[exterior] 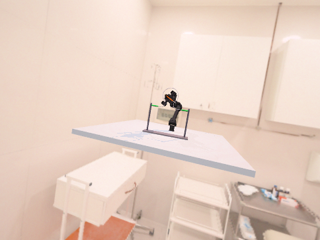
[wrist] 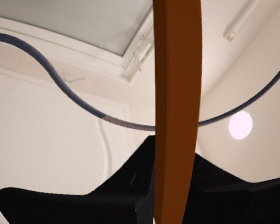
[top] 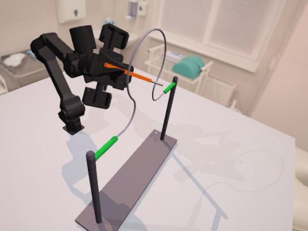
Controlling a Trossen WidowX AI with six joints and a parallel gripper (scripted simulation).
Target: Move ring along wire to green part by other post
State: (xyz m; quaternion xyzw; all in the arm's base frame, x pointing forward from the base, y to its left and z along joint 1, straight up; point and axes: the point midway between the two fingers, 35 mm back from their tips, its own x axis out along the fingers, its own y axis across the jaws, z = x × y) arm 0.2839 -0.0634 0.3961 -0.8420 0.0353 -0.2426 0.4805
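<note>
My gripper (top: 126, 72) (wrist: 158, 142) is shut on the orange handle (top: 140, 76) (exterior: 169, 98) (wrist: 179, 75), raised high behind the looping wire. The thin grey ring (top: 158, 84) at the handle's tip shows nearly edge-on beside the far, lower part of the grey wire (top: 165, 44) (wrist: 65, 87); whether they touch I cannot tell. In the top view the wire's near side crosses in front of the handle. One green part (top: 106, 147) adjoins the near post (top: 93, 188); the other green part (top: 170, 88) adjoins the far post (top: 168, 111), a little right of the ring. The ring is out of the wrist view.
Both posts stand on a flat brown-grey base board (top: 133, 168) (exterior: 165, 134) on the white table (top: 238, 137) (exterior: 211, 145). The wire's tall loop rises above post height and lies close beside the gripper in the top view. The arm's base stands behind the board.
</note>
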